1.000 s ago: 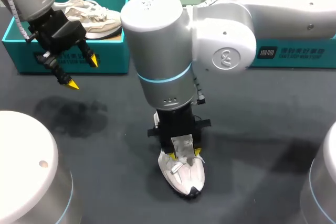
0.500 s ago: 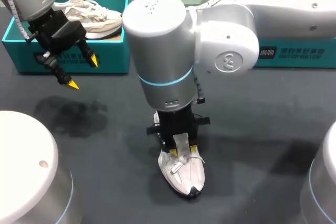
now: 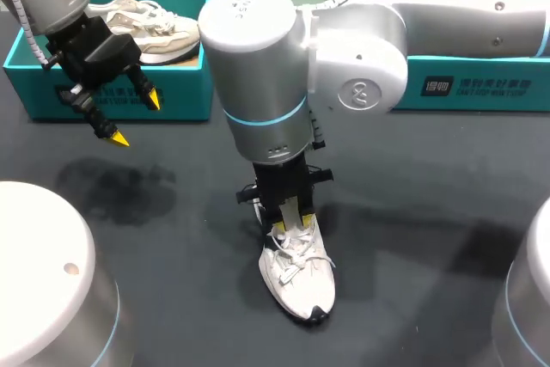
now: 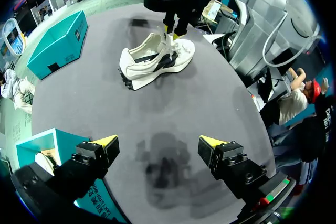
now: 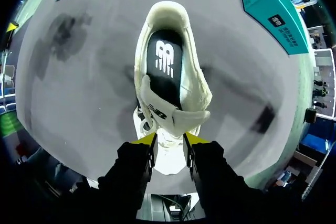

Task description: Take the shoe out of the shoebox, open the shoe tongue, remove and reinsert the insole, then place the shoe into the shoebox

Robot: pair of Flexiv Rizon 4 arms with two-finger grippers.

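Note:
A white sneaker [image 3: 301, 285] stands on the dark table, toe toward the front edge; it also shows in the left wrist view [image 4: 157, 61]. My right gripper [image 3: 290, 212] points straight down over its laces. In the right wrist view the raised tongue [image 5: 169, 115] has its upper end between the narrow-set fingers of that gripper [image 5: 169, 139], which is shut on it. Behind the tongue lies the black insole [image 5: 164, 59]. My left gripper [image 3: 133, 118] hangs open and empty in front of the teal shoebox [image 3: 120, 96], well away from the sneaker [image 4: 158, 141].
A second pale shoe [image 3: 150, 27] lies inside the left shoebox. Another teal box [image 3: 481, 88] stands at the back right, under my right arm. A dull smudge [image 3: 116, 182] marks the table below my left gripper.
My right gripper's fingers have drawn closer together around the tongue and shifted slightly toward the heel. The sneaker has barely moved. My left arm has kept still.

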